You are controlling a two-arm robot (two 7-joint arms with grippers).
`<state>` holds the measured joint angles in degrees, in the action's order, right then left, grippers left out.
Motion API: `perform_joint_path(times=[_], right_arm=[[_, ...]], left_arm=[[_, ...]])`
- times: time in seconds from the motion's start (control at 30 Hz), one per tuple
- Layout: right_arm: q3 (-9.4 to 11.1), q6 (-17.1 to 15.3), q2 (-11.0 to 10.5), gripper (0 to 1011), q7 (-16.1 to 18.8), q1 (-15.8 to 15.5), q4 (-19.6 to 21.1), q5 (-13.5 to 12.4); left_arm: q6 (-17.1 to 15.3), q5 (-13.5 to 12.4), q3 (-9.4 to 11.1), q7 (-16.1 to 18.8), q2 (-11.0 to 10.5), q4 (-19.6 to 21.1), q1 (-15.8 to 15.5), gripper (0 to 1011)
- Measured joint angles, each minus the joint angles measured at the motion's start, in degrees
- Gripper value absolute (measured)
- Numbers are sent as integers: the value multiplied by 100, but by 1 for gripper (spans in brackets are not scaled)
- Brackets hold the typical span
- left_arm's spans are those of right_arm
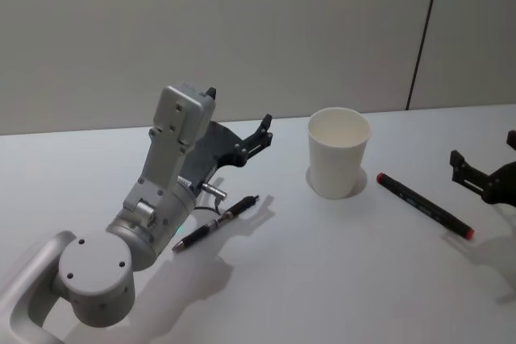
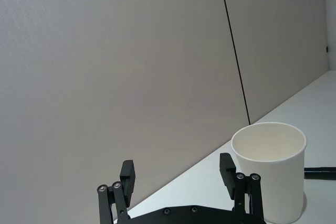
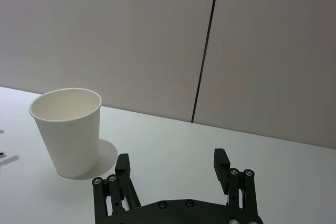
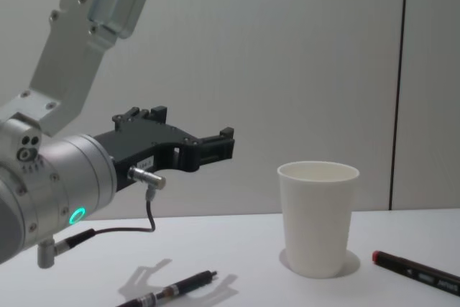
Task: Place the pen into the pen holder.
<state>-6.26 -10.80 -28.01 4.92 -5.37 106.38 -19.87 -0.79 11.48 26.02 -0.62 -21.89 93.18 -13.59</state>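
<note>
The left pincer [image 1: 239, 110] hangs well above the table [image 1: 339, 296], jaws spread with nothing between them, pointing out level toward the wall rather than down. The black pen [image 1: 218, 221] lies flat on the table below it, a little back from the fingertips toward the robot's body. The pen's long axis runs on a slant, its near end under the left forearm and its far end aimed toward the pen holder [image 1: 339, 153]. The holder stands upright ahead of the pincer and off to its right, apart from the pen, and nothing stands in it.

The right pincer [image 1: 484, 155] is also spread and empty, well above the table's right side. Just to its left lies a marker [image 1: 425, 205], black with red ends, slanting from beside the holder's foot toward the robot.

Either one could serve as the pen. The left pincer is nearer the black pen, the right nearer the marker. For the left, the coming move likely turns on tipping the wrist down and setting the jaws across that slanted axis. Bare table lies on both sides of the pen's far half, while the forearm and its cable crowd the near end. The holder's mouth is open from above, but the cup looks light and easily knocked.
</note>
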Motion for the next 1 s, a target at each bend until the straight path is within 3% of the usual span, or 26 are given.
perform_joint_path(times=[0.53, 1.0], right_arm=[[-55, -661, 34, 1001, 235, 301, -186, 254], [-220, -1113, 206, 1001, 554, 678, -544, 594]], left_arm=[[0, 0, 0, 0, 0, 0, 0, 1001], [0, 0, 0, 0, 0, 0, 0, 1001]])
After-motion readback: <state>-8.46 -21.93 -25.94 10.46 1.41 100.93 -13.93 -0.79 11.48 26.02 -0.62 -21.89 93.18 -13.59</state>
